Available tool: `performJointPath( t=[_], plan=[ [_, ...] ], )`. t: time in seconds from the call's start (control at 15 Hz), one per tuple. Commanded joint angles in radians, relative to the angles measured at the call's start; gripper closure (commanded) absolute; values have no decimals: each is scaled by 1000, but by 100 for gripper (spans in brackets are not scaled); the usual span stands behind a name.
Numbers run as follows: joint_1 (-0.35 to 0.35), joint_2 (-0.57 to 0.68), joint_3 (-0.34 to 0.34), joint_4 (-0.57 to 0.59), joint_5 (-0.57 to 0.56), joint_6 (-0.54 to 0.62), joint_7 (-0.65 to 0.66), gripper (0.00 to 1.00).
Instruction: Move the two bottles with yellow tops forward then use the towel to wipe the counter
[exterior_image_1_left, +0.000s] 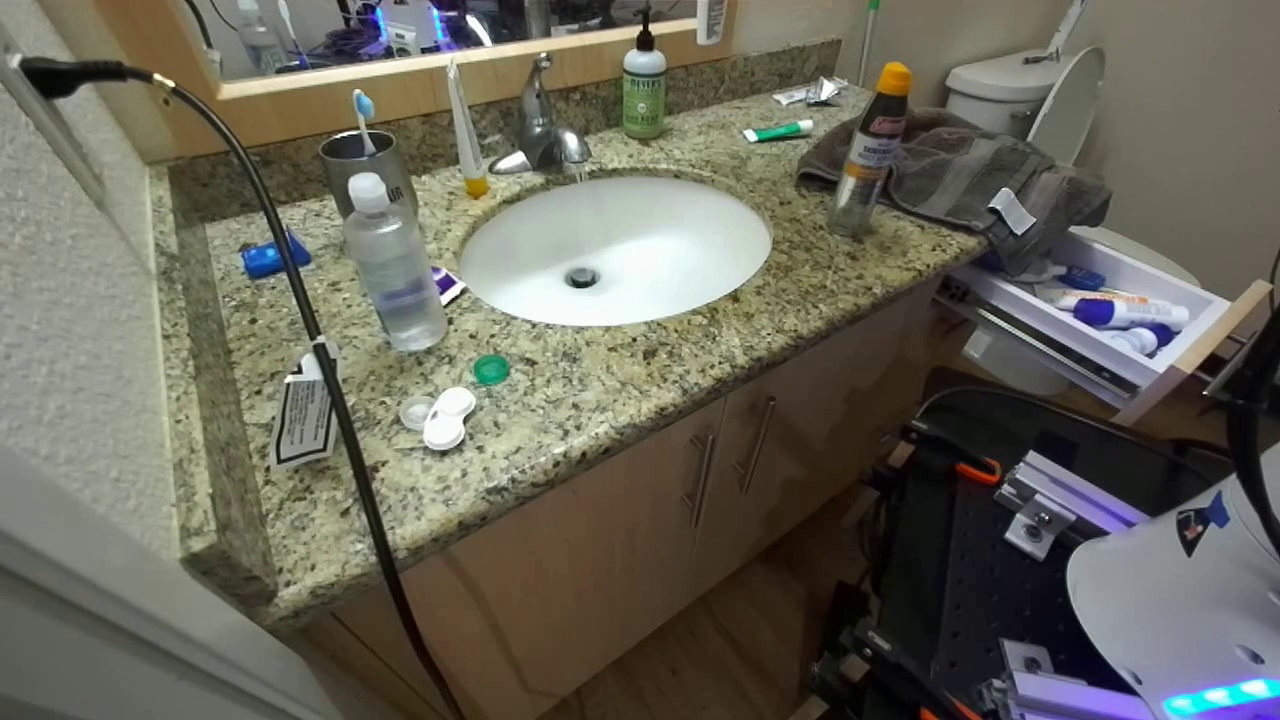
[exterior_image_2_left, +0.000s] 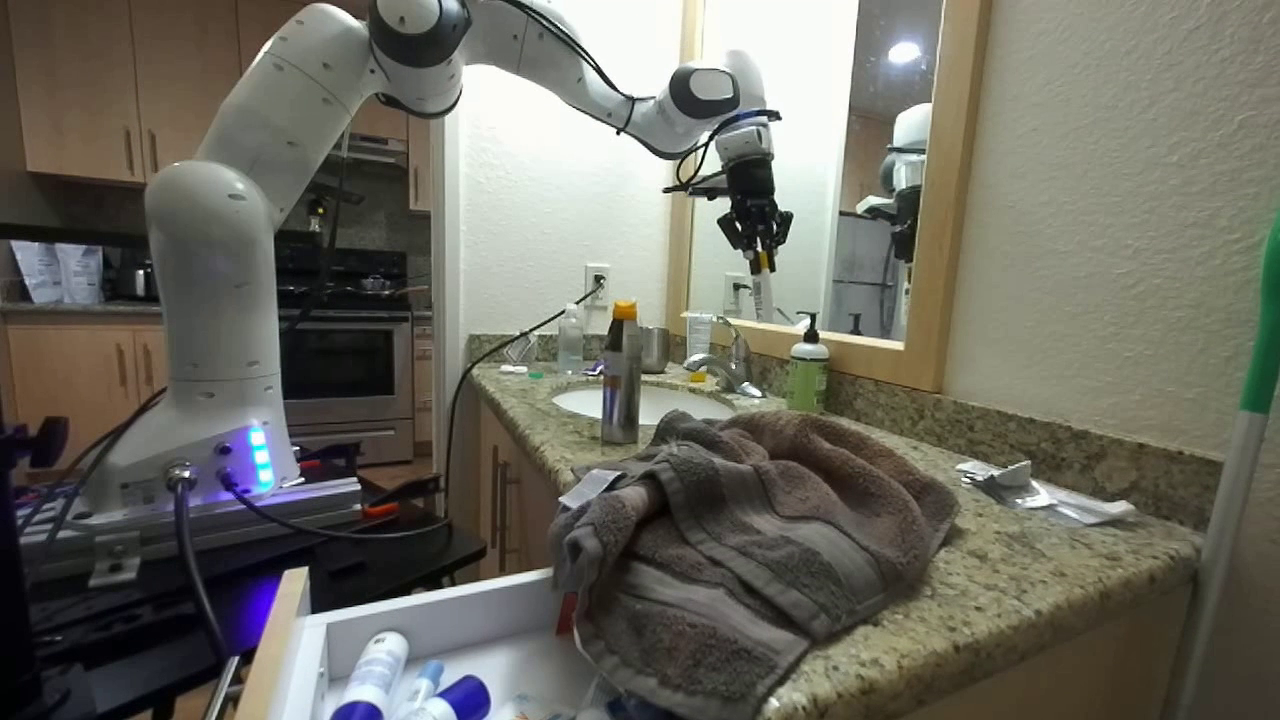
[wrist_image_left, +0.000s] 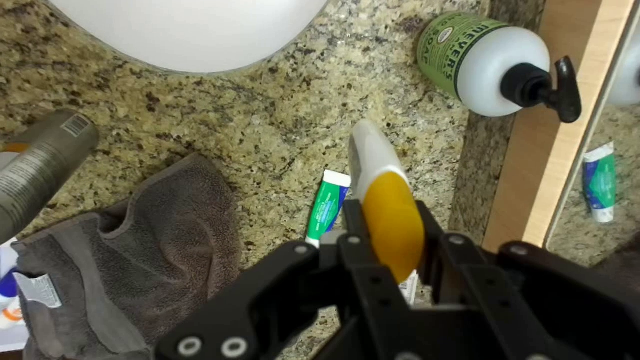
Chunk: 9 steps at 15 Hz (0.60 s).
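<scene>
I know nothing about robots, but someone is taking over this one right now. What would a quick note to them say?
Claw: closed on the pale yellow-topped bottle, up above the counter.
Dark yellow-topped bottle: standing on the counter between sink and towel, near the front edge.
Towel: bunched on the counter, part hanging over the open drawer.
Done: pale bottle gripped and lifted. Whether the dark bottle is already in place, these views don't settle.
Left: set the pale bottle down, presumably near the soap, then wipe the counter with the towel.

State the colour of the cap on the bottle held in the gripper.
Yellow-orange; the bottle cap shows best in the wrist view.
</scene>
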<state>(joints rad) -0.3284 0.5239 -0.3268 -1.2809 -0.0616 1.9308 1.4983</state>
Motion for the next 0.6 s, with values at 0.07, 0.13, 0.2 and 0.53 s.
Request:
performJointPath(
  t=[0.07, 0.13, 0.2, 0.53],
  plan=[
    [10, 2, -2, -14, -5, 19, 21, 94],
    [4, 30, 2, 10, 4, -4, 19, 94],
    [-4, 72, 6, 42, 21, -26, 21, 94],
    [-21, 170, 4, 53, 31, 49, 71, 94]
  ],
)
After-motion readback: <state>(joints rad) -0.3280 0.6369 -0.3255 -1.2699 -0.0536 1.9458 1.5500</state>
